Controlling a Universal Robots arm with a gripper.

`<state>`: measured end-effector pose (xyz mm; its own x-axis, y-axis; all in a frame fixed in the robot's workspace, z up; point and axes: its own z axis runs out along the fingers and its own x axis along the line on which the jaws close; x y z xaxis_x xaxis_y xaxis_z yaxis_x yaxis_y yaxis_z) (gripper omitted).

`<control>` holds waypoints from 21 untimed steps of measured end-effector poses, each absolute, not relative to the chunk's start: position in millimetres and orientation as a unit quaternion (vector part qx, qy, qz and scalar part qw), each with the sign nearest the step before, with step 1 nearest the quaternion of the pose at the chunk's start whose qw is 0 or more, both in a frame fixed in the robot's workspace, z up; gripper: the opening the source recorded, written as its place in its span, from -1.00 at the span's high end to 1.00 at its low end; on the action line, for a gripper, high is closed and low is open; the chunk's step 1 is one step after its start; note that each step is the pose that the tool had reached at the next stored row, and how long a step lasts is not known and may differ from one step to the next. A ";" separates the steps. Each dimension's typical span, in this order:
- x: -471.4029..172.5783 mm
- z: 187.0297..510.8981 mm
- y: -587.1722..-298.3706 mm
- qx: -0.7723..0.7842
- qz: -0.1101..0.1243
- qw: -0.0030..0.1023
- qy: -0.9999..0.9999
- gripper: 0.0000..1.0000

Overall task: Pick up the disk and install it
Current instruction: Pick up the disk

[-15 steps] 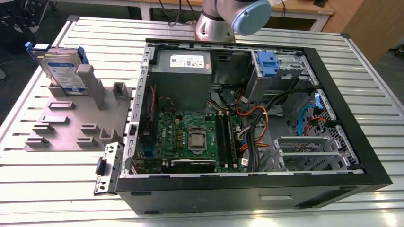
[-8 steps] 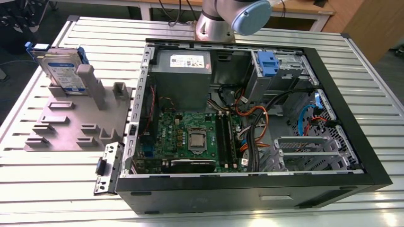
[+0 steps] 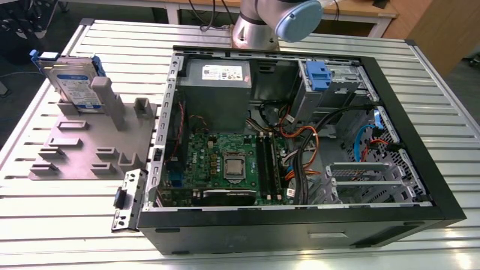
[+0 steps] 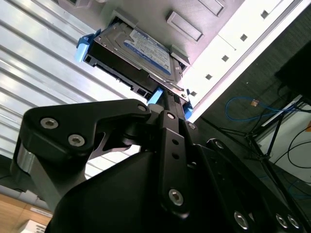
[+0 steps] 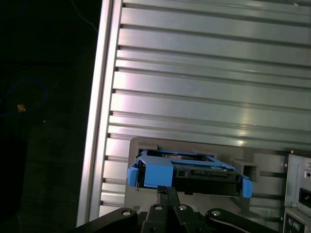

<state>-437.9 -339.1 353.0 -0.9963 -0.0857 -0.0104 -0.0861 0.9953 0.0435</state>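
The disk [image 3: 73, 80] stands on edge in a slot at the far end of a grey holder block [image 3: 78, 147], at the exterior view's left. It is silver with a white-and-blue label and a blue frame. The second wrist view shows the disk [image 4: 141, 48] past the black gripper [image 4: 167, 99], label side showing. Seen in the first wrist view, the disk's [image 5: 189, 172] blue-framed edge lies just beyond the gripper [image 5: 167, 192]. The thin fingertips are pressed together with nothing between them and are apart from the disk.
An open black computer case [image 3: 411, 118] lies on the slatted metal table [image 3: 420, 62] at the exterior view's right. Inside are a grey power supply [image 3: 216, 84], a motherboard [image 3: 225, 163], cables and a drive bay with a blue latch [image 3: 318, 76]. The arm's base [image 3: 259, 22] stands behind the case.
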 end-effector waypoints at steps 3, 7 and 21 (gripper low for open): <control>-437.9 353.0 -339.1 -0.045 0.022 0.004 0.999 0.79; -437.9 353.0 -339.1 -0.050 0.022 0.004 0.999 0.79; -437.9 353.0 -339.1 -0.087 0.022 0.003 0.996 0.79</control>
